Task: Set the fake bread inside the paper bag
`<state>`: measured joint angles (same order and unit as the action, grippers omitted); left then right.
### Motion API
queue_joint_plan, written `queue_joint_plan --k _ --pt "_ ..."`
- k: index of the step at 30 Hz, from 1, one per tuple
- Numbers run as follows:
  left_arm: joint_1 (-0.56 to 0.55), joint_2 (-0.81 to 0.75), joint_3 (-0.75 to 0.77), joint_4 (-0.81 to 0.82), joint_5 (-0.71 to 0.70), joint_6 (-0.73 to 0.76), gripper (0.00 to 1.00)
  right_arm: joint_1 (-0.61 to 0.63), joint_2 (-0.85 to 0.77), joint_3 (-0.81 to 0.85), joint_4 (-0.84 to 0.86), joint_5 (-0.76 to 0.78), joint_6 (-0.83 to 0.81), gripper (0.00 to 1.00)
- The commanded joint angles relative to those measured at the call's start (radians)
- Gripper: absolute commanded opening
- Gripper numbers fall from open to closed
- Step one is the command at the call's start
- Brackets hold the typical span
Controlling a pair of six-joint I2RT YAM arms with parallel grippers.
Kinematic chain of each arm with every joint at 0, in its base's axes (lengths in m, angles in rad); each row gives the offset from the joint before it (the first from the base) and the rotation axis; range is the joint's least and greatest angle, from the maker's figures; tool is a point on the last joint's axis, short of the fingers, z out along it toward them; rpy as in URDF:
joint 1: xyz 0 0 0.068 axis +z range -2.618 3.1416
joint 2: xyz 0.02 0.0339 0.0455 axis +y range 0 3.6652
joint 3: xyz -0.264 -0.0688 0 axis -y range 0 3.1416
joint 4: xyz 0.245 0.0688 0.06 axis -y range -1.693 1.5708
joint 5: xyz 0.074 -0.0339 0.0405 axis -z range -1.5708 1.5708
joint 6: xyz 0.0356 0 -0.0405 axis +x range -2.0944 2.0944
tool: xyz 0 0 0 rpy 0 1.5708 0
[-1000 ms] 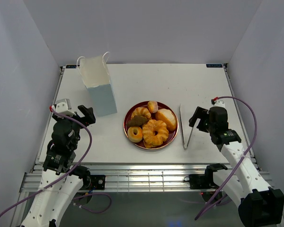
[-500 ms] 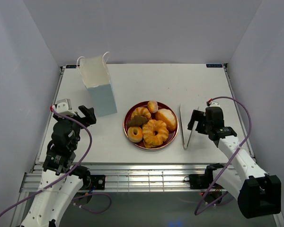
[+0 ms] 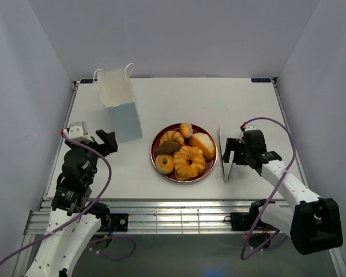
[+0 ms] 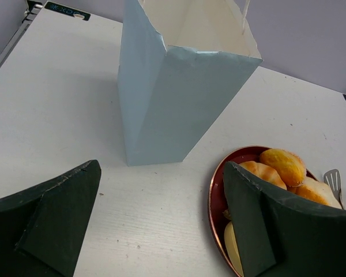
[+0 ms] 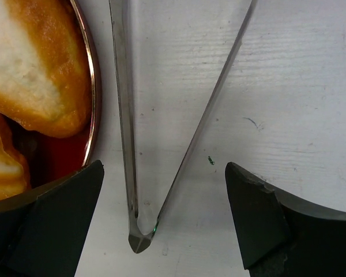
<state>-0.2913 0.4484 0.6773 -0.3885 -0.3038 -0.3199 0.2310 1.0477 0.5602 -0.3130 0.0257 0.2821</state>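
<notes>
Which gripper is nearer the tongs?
Right. The right gripper hangs open over the tongs' joined end; the left gripper is far across the plate, near the paper bag.

Pretty bright in here, soft even light from overhead. Shadows stay faint, just a grey smudge on the white table (image 4: 57,86) at the foot of the tall pale blue paper bag (image 4: 161,104). Glossy golden-orange toy pastries (image 3: 189,161) catch little white highlights, long silver metal tongs (image 5: 123,115) glare a bit. Table grain looks crisp up close, but on the right gripper (image 5: 164,167) the black fingers (image 5: 46,225) go murky.
</notes>
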Motion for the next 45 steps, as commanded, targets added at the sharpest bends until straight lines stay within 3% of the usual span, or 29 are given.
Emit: queue_joint_plan --k 1,6,13,29,35,39,45 --pt "-0.008 -0.011 -0.01 0.007 0.015 -0.002 0.97 0.043 0.032 0.032 0.034 0.002 -0.024 0.9" --pt "-0.008 -0.017 -0.012 0.008 0.009 -0.002 0.97 0.114 0.08 0.033 0.038 0.088 -0.012 0.9" --pt "-0.011 -0.019 -0.012 0.01 0.011 -0.001 0.97 0.122 0.139 0.035 0.064 0.178 0.009 0.9" --pt "-0.026 -0.025 -0.013 0.011 0.023 -0.001 0.97 0.16 0.253 0.021 0.178 0.238 0.161 0.9" --pt "-0.032 -0.03 -0.016 0.014 0.014 0.002 0.96 0.163 0.294 0.041 0.169 0.266 0.236 1.0" --pt "-0.032 -0.042 -0.019 0.014 -0.006 0.007 0.96 0.175 0.316 0.05 0.158 0.286 0.262 0.91" --pt "-0.032 -0.042 -0.019 0.016 0.012 0.008 0.96 0.209 0.356 0.084 0.106 0.335 0.273 0.87"
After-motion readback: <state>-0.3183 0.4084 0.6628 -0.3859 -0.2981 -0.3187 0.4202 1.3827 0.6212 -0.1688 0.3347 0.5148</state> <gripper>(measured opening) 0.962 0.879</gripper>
